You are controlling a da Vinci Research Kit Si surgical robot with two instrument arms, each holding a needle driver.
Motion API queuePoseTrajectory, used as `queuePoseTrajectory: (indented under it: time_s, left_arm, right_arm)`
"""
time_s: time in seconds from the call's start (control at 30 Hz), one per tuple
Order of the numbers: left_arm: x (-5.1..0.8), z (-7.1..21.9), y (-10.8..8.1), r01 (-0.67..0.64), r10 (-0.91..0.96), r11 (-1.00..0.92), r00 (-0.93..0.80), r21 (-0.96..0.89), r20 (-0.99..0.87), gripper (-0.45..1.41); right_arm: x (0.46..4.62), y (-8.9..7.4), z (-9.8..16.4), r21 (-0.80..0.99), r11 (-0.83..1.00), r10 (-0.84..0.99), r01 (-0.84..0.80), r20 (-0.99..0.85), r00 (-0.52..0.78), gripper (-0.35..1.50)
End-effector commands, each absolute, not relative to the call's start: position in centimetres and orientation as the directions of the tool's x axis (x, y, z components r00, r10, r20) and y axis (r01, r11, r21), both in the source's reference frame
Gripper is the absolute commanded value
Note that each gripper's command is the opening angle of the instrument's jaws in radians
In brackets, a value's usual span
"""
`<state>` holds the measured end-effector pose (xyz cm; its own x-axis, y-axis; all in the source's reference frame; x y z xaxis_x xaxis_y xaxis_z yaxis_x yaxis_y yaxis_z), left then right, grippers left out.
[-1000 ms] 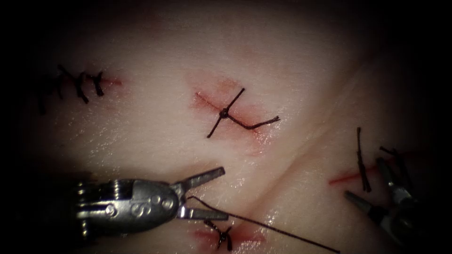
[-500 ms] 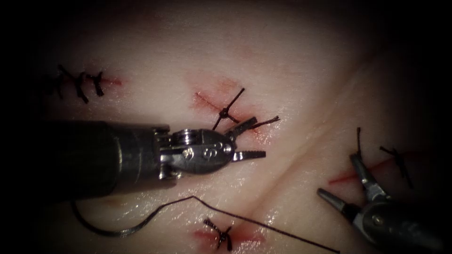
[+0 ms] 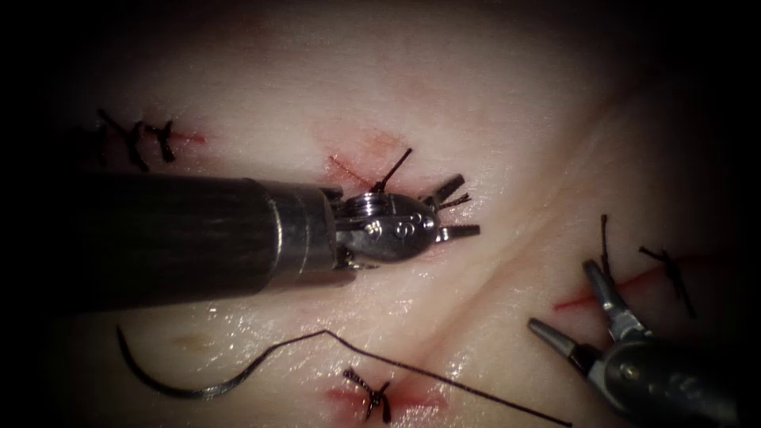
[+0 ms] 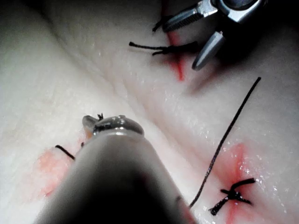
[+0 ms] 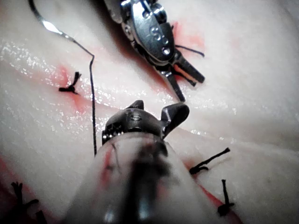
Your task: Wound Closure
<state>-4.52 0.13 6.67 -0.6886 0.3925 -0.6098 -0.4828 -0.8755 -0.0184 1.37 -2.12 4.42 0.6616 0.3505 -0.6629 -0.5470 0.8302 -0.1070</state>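
Observation:
My left tool point(image 3: 469, 206) reaches across from the left to the knotted stitch point(image 3: 379, 189) on the middle cut point(image 3: 349, 168). Its jaws are open, one on each side of the stitch's right thread tail point(image 3: 453, 203), and they hold nothing. The curved needle point(image 3: 178, 387) lies loose on the tissue point(image 3: 507, 119) at the lower left, outside the tissue. Its thread point(image 3: 444, 379) trails off to the lower right. My right tool point(image 3: 560, 295) waits open and empty at the lower right, beside a red cut point(image 3: 583, 299). In the right wrist view the left tool point(image 5: 192, 88) is spread over the tail, with the needle point(image 5: 46, 24) beyond it.
Finished stitches sit at the upper left point(image 3: 135, 141), at the bottom middle point(image 3: 369, 393) and at the far right point(image 3: 670, 269). A loose thread end point(image 3: 604, 238) stands above the right cut. A fold in the tissue point(image 3: 476, 289) runs diagonally between the two tools.
My left tool rose from the lower left, uncovering the needle on the tissue, and moved up and right to the middle stitch's tail. The right tool shifted in to the left.

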Motion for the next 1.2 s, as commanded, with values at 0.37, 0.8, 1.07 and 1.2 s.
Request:
queuePoseTrajectory:
  time_s: [0.37,0.8,1.07,1.2]
  left_arm:
    - [-4.55,6.7,0.1,-0.471,0.389,-0.882,-0.689,-0.030,-0.612,-0.16]
    - [-4.26,6.0,0.2,-0.491,0.332,-0.871,-0.616,0.019,-0.715,-0.45]
    - [-4.08,5.7,-0.1,-0.475,0.315,-0.880,-0.613,0.019,-0.725,-0.45]
    - [-3.99,5.7,-0.2,-0.470,0.309,-0.883,-0.611,0.019,-0.729,-0.45]
  right_arm:
    - [1.48,-2.1,4.5,-0.109,0.829,0.350,-0.549,-0.664,0.661,1.25]
    - [1.56,-2.0,4.6,-0.004,0.893,0.278,-0.450,-0.782,0.558,0.98]
    - [1.64,-1.7,4.9,0.013,0.934,0.200,-0.357,-0.847,0.493,0.93]
    - [1.79,-1.6,5.0,-0.021,0.951,0.133,-0.307,-0.871,0.472,0.93]
